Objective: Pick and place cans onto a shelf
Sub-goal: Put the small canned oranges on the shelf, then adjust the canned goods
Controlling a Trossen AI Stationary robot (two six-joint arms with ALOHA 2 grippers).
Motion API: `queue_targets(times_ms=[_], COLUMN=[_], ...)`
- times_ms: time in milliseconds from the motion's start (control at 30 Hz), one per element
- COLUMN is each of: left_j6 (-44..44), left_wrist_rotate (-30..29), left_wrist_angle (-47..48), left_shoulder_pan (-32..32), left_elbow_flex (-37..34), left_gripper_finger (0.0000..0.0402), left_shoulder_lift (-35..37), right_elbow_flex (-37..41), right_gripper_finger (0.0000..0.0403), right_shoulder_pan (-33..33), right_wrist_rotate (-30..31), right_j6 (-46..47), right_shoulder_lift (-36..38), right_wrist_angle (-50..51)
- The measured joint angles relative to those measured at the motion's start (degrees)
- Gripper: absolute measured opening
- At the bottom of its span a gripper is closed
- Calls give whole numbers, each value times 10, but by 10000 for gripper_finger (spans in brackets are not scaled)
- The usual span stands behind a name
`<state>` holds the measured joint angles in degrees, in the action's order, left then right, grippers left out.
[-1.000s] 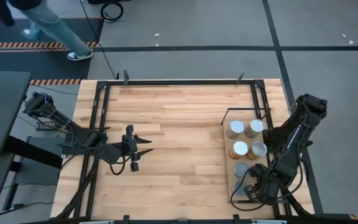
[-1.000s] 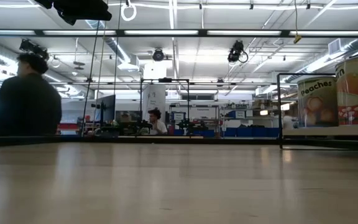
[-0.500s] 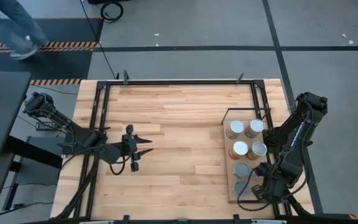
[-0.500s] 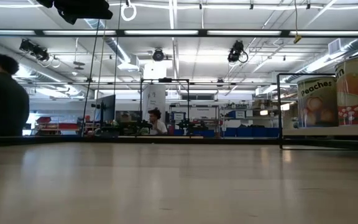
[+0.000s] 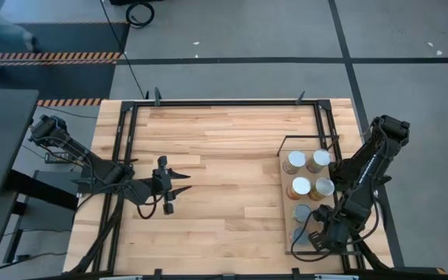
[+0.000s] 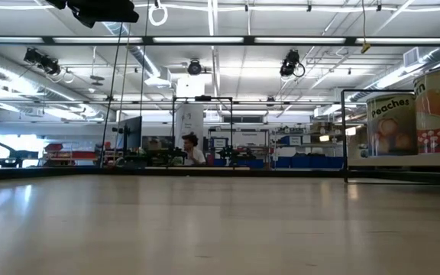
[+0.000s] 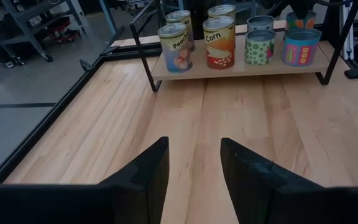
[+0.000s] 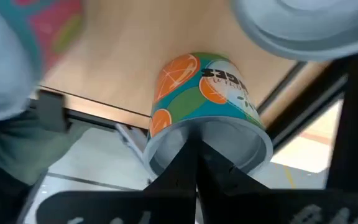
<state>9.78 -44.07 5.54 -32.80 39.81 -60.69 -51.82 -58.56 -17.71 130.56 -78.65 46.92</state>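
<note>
Several cans stand upright on the shelf (image 5: 283,204) at the table's right; in the left wrist view they show as a row, among them a peach can (image 7: 174,47) and a corn can (image 7: 219,42). My right gripper (image 8: 194,151) is shut and points steeply down over the shelf's near end (image 5: 316,235). Its tips are at the top of a can with an orange-fruit label (image 8: 197,87), which stands on the board beside the black wire frame. My left gripper (image 5: 183,183) hangs open over the table's left part, with nothing between its fingers (image 7: 194,149). My right gripper's shut fingertips (image 8: 194,144) stand at the near rim of the orange-fruit can's top (image 8: 166,142), coming from above. Whether they touch the rim I cannot tell. The can stands upright on the shelf board.
Black frame rails (image 5: 208,102) run along the table's far and side edges. Bare planks (image 5: 224,179) lie between my left gripper and the shelf. The low view shows two cans (image 6: 392,126) at the right, behind the shelf's wire post (image 6: 344,137).
A person beyond the table's far left corner has walked further left and is now only partly in view. Both grippers stay about where they were. My right gripper remains shut over the shelf's near end.
</note>
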Motion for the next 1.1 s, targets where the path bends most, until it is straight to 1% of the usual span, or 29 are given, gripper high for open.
queue_targets(times_ms=[67, 400, 633, 733, 800, 867, 933, 1033, 1067, 1100], left_j6=[0, -1, -1, 0, 8, 14, 11, 9, 9, 10], left_wrist_rotate=[0, 0, 0, 15, 22, 23, 23, 23, 23, 23], left_wrist_angle=[0, 0, 0, 4, 3, 3, 3, 3, 3, 4], left_shoulder_pan=[0, 0, 0, 0, 0, 0, 0, 0, 0, 0], left_elbow_flex=[0, 0, 0, 0, 0, 0, 0, 0, 0, 0], left_gripper_finger=[151, 151, 151, 151, 148, 145, 143, 142, 142, 142], left_shoulder_lift=[0, 0, 0, 1, 3, 3, 3, 3, 3, 3], right_elbow_flex=[-6, -7, -8, -37, -63, -90, -114, -124, -123, -122], right_gripper_finger=[4, 4, 4, 4, 4, 4, 4, 4, 3, 3], right_shoulder_pan=[2, 3, 3, 7, 8, 14, 26, 55, 68, 83], right_wrist_rotate=[7, 0, -6, -13, -6, 17, 69, 180, 201, 209], right_j6=[-2, -3, 7, 8, 8, 5, -8, -59, -83, -109], right_shoulder_lift=[0, 0, 2, 3, 4, 4, 4, 3, -1, -8], right_wrist_angle=[4, 29, 10, 22, 59, 100, 126, 106, 91, 74])
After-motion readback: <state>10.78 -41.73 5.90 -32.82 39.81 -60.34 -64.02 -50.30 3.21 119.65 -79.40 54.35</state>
